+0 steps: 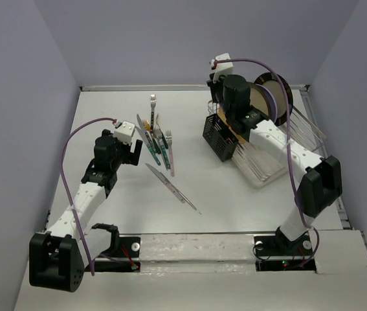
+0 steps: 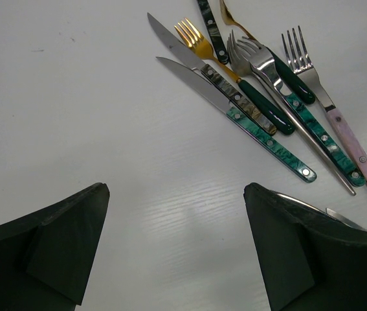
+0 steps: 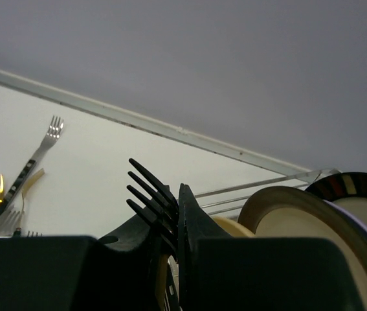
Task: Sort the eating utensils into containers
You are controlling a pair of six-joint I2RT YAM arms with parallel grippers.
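White worktop [image 1: 105, 110] carries everything. Right beside the caddy [image 1: 217, 139], on its right, stands the wire dish rack [image 1: 300, 139]. Well to the left of the caddy lies a bunch of forks and knives [image 1: 158, 137], long axes roughly parallel, handles toward the arms. Slim silver pieces [image 1: 173, 186] lie nearer the arms.

The left tool [image 2: 175, 194], spread wide and empty, hovers just left of that bunch, so the left arm is nearer. Its wrist camera shows each handle apart; the overhead view blurs them.

The right tool [image 3: 170, 223], above the caddy, is clamped on a fork [image 3: 149, 191], tines up. Only its wrist view shows this, and the fork looks black, perhaps merely backlit.
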